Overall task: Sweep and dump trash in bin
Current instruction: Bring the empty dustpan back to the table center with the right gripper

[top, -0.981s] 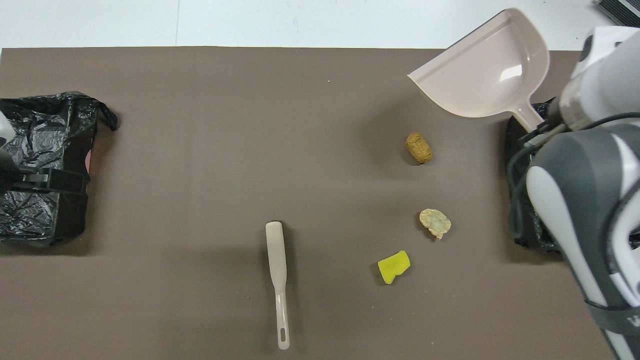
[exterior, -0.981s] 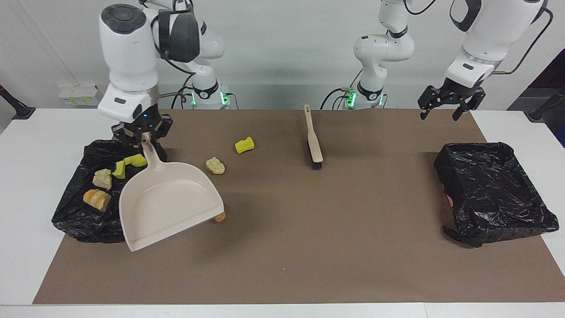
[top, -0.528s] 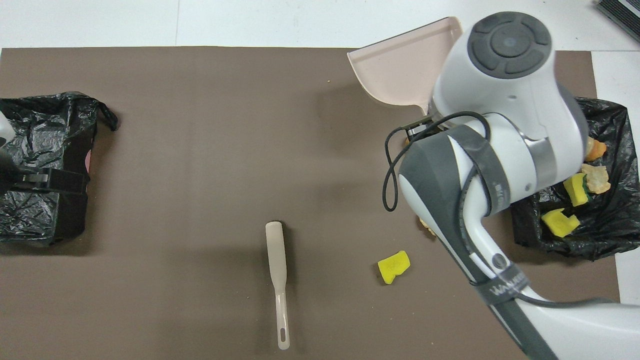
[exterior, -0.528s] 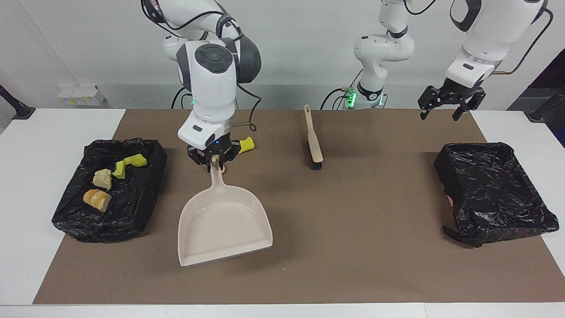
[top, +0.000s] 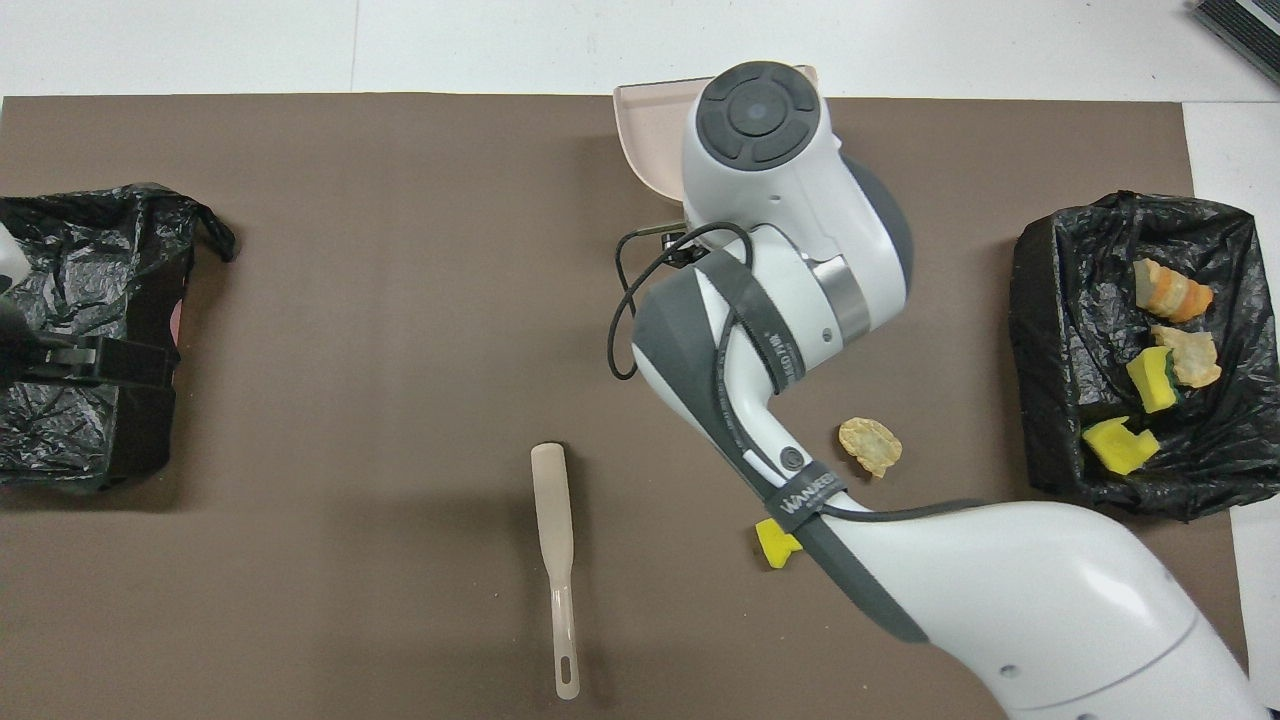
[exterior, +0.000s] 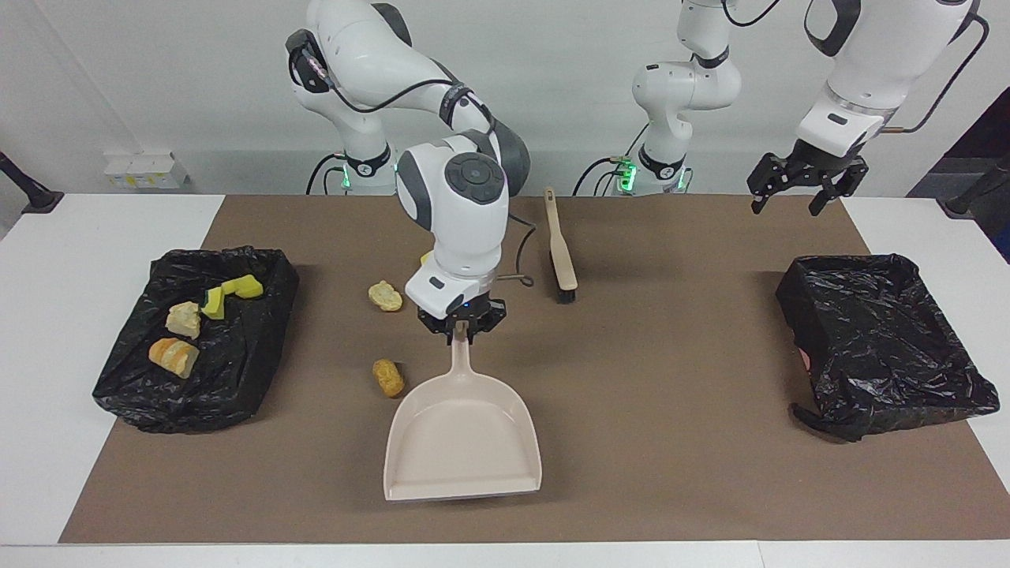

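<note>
At mid-mat, right gripper (exterior: pixel 461 326) is clamped on the handle of the beige dustpan (exterior: pixel 462 442); the pan hangs mouth-down toward the mat's edge farthest from the robots. Golden-brown lump (exterior: pixel 387 377) lies on the brown mat (exterior: pixel 671 442) just beside the pan, toward the right arm's end. Tan lump (exterior: pixel 385 295) sits nearer the robots; a yellow sponge chunk (top: pixel 775 543) shows partly, the arm covering the rest. Four trash pieces (exterior: pixel 189 323) lie in the black-lined bin (exterior: pixel 237 371) at the right arm's end. Beige brush (exterior: pixel 559 252) lies untouched. Left gripper (exterior: pixel 797 193) waits, fingers wide, above the second black-lined bin (exterior: pixel 884 347).
</note>
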Robot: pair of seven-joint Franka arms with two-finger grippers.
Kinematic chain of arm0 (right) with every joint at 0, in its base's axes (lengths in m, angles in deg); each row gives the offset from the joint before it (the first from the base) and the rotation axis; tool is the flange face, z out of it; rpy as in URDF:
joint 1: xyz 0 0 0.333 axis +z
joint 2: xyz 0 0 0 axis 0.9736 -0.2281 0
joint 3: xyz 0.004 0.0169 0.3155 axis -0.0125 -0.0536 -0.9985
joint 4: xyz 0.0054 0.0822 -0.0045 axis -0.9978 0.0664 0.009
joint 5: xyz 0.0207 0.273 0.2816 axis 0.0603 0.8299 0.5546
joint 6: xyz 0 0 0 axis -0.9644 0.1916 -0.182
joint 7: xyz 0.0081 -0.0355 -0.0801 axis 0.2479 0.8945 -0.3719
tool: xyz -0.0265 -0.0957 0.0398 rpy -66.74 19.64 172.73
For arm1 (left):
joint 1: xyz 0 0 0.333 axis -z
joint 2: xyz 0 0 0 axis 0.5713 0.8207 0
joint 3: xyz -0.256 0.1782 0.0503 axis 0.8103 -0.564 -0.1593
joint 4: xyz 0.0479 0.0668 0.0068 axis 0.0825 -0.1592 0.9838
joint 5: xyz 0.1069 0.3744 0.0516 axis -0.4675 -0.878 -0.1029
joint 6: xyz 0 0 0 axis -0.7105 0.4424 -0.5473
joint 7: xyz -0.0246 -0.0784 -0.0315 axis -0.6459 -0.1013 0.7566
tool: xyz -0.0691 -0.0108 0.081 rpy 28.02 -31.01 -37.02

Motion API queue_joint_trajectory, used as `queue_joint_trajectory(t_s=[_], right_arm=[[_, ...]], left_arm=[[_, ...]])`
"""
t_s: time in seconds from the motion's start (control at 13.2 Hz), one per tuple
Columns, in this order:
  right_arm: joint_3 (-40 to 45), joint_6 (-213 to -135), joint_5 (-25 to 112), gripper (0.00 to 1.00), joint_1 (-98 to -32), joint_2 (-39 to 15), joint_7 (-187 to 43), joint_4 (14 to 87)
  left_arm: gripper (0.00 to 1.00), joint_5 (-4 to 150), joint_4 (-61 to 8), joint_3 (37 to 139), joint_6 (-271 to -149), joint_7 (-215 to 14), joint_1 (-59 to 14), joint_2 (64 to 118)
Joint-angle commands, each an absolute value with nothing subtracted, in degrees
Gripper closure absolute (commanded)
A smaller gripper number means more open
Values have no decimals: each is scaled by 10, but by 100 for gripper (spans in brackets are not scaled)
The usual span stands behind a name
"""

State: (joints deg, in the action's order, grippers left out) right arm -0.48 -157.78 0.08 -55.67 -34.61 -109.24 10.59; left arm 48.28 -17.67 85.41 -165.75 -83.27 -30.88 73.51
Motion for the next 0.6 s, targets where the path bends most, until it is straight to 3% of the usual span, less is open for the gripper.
queue_joint_trajectory(t_s=[0.0,0.53], right_arm=[[-2,-1603,10,100,-519,-415,-1156,34],[-32,-1637,46,100,-475,-454,-1215,9]], left_arm=[[0,482,-170,858,-1649,-830,-317,735],[0,482,-170,858,-1649,-831,-317,735]])
